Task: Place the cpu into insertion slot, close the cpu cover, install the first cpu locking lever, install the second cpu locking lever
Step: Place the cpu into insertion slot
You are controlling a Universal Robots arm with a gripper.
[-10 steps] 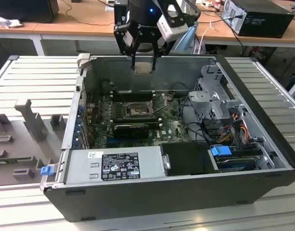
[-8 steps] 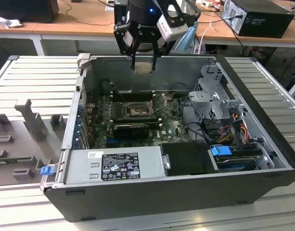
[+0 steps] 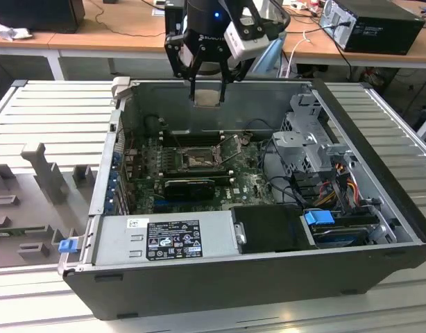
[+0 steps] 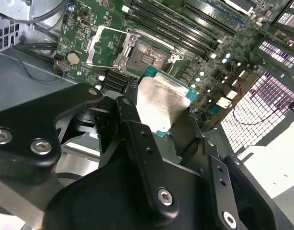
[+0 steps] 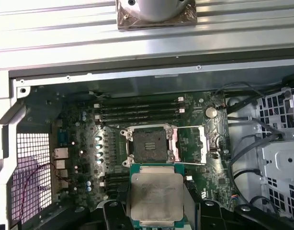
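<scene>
Currently: cpu (image 3: 207,97), pale silver top, clamped between narrow black jaws, upper centre of the exterior view, above the motherboard in the open computer case (image 3: 220,281). Lower, at frame centre, insertion slot (image 3: 197,161), uncovered and apart from the chip. Beside it, cpu cover (image 5: 175,143), swung open. Memory slots (image 5: 140,110) just behind the socket.

I'm looking at an electronics lab or robot workshop. An opened desktop computer case (image 3: 234,284) is lying on a ribbed metal bench (image 3: 60,104), its motherboard (image 3: 143,163) showing. Wooden desks (image 3: 116,38) are running along the far side, carrying loose cables (image 3: 296,43) and another computer box (image 3: 379,24) toward the exterior view's right. Grey fixture blocks (image 3: 50,177) are sitting on the bench at the exterior view's left.
</scene>
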